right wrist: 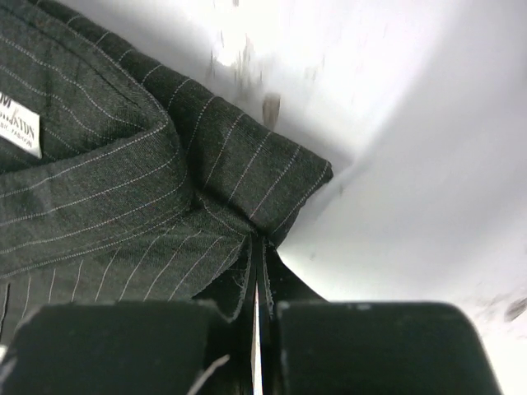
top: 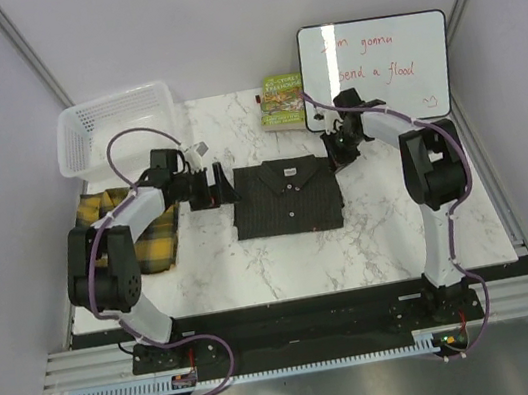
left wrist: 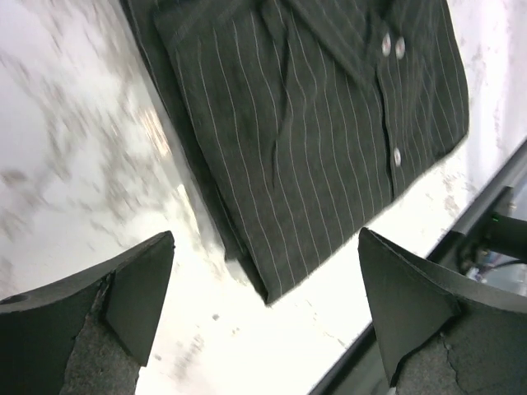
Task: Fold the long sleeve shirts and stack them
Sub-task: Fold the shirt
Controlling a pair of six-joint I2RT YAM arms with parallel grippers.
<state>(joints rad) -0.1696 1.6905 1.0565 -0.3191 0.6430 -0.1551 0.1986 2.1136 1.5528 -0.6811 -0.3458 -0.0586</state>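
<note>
The dark pinstripe shirt (top: 285, 197) lies folded in the middle of the table, collar to the back. The yellow-and-black plaid shirt (top: 155, 241) lies folded at the left, partly under my left arm. My left gripper (top: 217, 187) is open and empty just off the dark shirt's left edge. In the left wrist view the dark shirt (left wrist: 313, 123) lies ahead of the gripper (left wrist: 263, 304), with bare table between the fingers (left wrist: 136, 296). My right gripper (top: 341, 152) is shut on the dark shirt's back right corner. In the right wrist view the gripper (right wrist: 259, 276) pinches a fold of the shirt (right wrist: 107, 189).
A white mesh basket (top: 115, 126) stands at the back left. A book (top: 282, 101) and a whiteboard (top: 374, 67) stand at the back right. The table's dark front rail (left wrist: 486, 214) shows just beyond the shirt's lower edge.
</note>
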